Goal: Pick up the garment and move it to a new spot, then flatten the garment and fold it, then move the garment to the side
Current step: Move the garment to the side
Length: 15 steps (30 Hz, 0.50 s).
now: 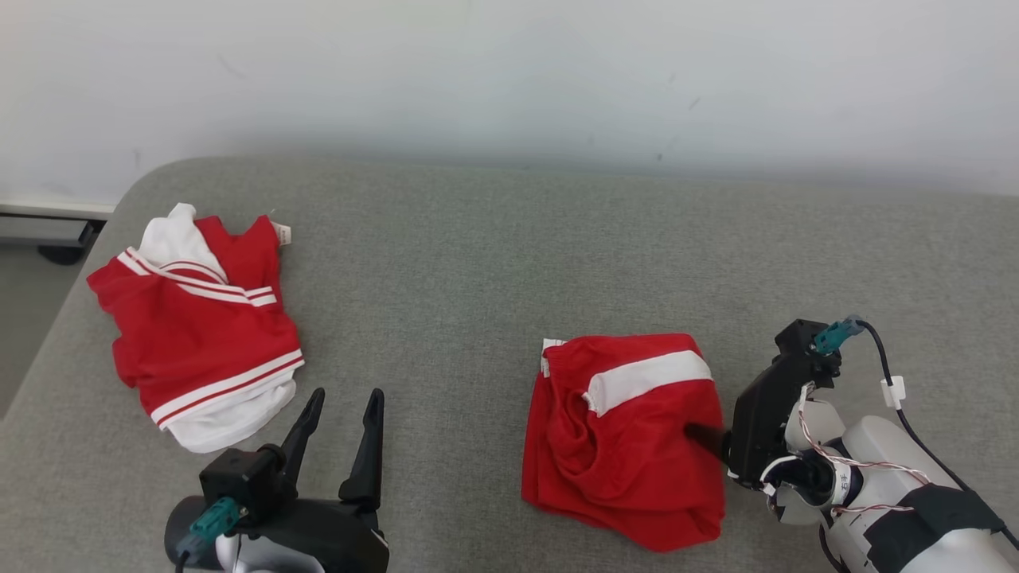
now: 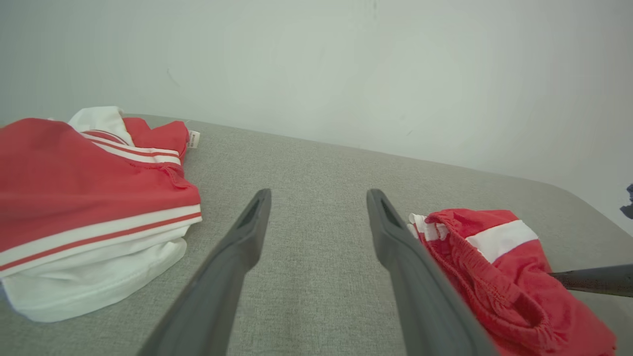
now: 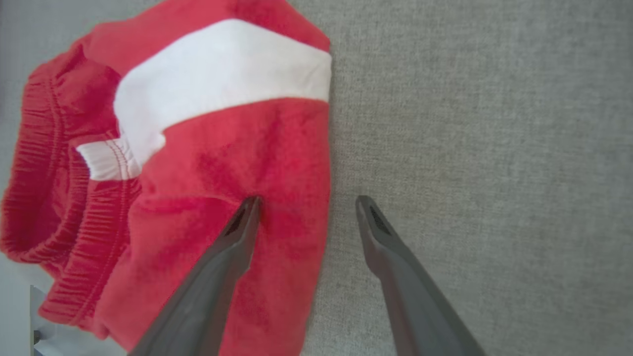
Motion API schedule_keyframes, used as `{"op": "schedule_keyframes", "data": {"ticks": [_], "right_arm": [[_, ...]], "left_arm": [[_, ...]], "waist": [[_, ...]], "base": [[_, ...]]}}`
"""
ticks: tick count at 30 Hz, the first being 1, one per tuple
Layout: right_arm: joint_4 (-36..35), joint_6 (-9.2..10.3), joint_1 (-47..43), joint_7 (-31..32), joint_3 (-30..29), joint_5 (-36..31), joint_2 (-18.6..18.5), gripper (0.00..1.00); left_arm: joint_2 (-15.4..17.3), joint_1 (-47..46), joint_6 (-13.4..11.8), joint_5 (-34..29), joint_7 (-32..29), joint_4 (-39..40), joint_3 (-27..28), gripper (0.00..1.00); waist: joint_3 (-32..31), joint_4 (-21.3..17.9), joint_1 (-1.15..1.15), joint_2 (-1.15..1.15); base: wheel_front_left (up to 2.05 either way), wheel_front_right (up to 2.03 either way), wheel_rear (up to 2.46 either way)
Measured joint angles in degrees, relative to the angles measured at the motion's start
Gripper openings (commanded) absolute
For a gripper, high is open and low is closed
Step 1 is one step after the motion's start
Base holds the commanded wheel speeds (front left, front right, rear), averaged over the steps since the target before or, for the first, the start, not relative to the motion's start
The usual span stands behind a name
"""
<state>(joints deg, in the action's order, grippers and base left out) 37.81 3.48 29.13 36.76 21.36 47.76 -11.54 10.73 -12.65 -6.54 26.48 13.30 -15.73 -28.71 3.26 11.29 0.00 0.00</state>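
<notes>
Folded red shorts (image 1: 629, 446) with a white stripe and an elastic waistband lie on the grey cushion, right of centre. My right gripper (image 1: 694, 434) reaches in from the right at their right edge. In the right wrist view it (image 3: 306, 202) stands open, straddling that edge: one finger over the red shorts (image 3: 207, 163), the other over bare grey fabric. It grips nothing. My left gripper (image 1: 346, 402) is open and empty at the lower left, above bare cushion (image 2: 319, 195), between the shorts (image 2: 494, 267) and a shirt.
A crumpled red and white shirt (image 1: 195, 326) with striped trim lies at the left (image 2: 74, 198). The grey cushion (image 1: 478, 263) ends at a rounded far-left corner, with a white wall (image 1: 509, 72) behind. My right gripper's finger (image 2: 593, 279) also shows in the left wrist view.
</notes>
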Motion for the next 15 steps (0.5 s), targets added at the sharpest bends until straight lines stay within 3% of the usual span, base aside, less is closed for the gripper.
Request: {"op": "schedule_keyframes", "data": {"ticks": [9,10,11,12,15], "right_arm": [[3.2,1.13,2.3,2.8,1.5,-1.3,0.3,1.00],[3.2,1.13,2.3,2.8,1.5,-1.3,0.3,0.93],[3.5,1.13,2.6,3.2,1.7,-1.5,0.4,0.93],[3.8,1.13,3.0,3.4,1.9,-1.5,0.5,0.00],[4.4,1.12,3.5,3.6,1.9,-1.5,1.0,0.00]], "left_arm": [[-0.9,-1.1,0.0,0.0,0.0,-0.5,-0.1,1.00],[-0.9,-1.1,0.0,0.0,0.0,-0.5,-0.1,1.00],[-0.9,-1.1,0.0,0.0,0.0,-0.6,-0.1,1.00],[-0.9,-1.1,0.0,0.0,0.0,-0.8,0.0,1.00],[-0.9,-1.6,0.0,0.2,0.0,-1.5,0.4,1.00]], "waist": [[1.2,2.0,0.00,0.00],[1.2,2.0,0.00,0.00],[1.4,2.1,0.00,0.00],[1.5,2.2,0.00,0.00],[1.6,2.2,0.00,0.00]], "base": [[0.00,0.00,0.00],[0.00,0.00,0.00],[0.00,0.00,0.00],[0.00,0.00,0.00],[0.00,0.00,0.00]]}}
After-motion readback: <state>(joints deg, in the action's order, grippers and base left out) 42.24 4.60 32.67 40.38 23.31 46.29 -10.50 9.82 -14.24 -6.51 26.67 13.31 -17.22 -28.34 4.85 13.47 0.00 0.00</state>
